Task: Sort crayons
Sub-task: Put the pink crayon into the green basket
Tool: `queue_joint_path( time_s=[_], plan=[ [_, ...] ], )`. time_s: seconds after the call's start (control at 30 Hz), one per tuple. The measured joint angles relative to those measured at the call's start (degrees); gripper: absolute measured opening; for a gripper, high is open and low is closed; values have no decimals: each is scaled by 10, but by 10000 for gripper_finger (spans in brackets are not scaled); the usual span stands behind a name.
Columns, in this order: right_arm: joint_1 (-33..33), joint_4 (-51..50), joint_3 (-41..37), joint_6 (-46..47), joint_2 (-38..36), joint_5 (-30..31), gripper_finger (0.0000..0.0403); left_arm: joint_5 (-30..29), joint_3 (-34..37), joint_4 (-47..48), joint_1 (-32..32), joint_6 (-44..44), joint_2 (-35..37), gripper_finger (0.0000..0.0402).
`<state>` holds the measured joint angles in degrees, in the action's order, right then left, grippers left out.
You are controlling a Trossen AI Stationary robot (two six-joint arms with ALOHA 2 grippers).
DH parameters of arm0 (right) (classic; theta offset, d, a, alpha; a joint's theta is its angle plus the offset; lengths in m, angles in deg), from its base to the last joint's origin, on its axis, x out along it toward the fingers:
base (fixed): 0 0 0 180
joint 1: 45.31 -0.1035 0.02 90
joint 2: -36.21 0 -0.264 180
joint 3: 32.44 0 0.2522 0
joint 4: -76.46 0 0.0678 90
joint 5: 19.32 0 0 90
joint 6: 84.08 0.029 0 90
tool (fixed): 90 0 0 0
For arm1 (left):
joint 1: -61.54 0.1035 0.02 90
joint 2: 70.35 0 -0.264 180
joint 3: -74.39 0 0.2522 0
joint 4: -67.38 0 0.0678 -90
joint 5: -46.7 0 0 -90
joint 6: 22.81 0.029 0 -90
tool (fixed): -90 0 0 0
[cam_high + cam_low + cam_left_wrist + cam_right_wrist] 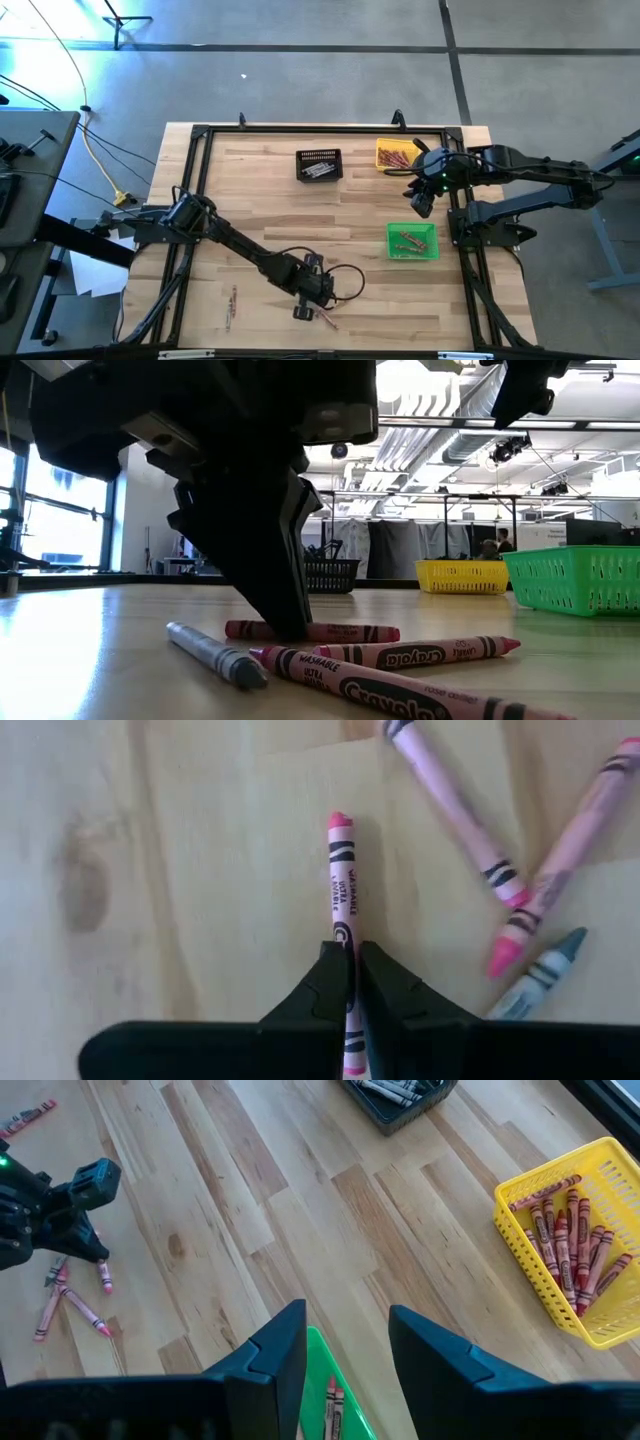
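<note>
1. Nearest the low camera, a pink crayon [380, 695] lies flat on the counter [270, 215], with another pink one and a grey crayon [215, 652] just beside it.
2. Counter: a wooden top at whose far side stand a black bin [319, 165] of grey crayons and a yellow bin [398, 155] of reddish ones; a green bin [412, 241], nearer the right arm, holds a few more.
3. Left gripper [353, 982] is down at the counter's near edge, among the loose cluster. Its fingers [325, 985] are pressed together on a pink crayon [342, 880], pinching it near its middle while the rest lies along the wood.
4. Right gripper [345, 1345] hovers well apart, between the yellow and green bins, fingers spread and holding nothing.
5. Other loose crayons: two [230, 305] lie by themselves nearer the left edge.
6. Step in hand, as I judge it: the grasp is made, the lift not yet begun.
7. Next move likely calls for a straight rise clear of the neighbours, then a carry across to the bin matching this colour, which I cannot tell for certain. The near-central grip could let the crayon swivel.
</note>
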<state>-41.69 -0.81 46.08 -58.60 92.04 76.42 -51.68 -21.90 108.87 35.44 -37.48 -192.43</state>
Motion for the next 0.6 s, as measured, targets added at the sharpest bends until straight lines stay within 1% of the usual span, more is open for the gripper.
queue_joint_path(
  time_s=[0.1,0.23,0.37,0.5,0.6],
  plan=[
    [0,0,0,0,0,0,129,-26,-17,12,8,16,10,0],
    [0,0,0,0,0,0,129,-58,-51,5,21,46,50,0],
    [0,0,0,0,0,0,129,-92,-77,16,34,87,68,0],
    [0,4,0,0,0,0,129,-131,-124,1,57,120,94,0],
    [0,21,0,-5,0,2,129,-142,-158,-11,76,124,90,0]
  ],
)
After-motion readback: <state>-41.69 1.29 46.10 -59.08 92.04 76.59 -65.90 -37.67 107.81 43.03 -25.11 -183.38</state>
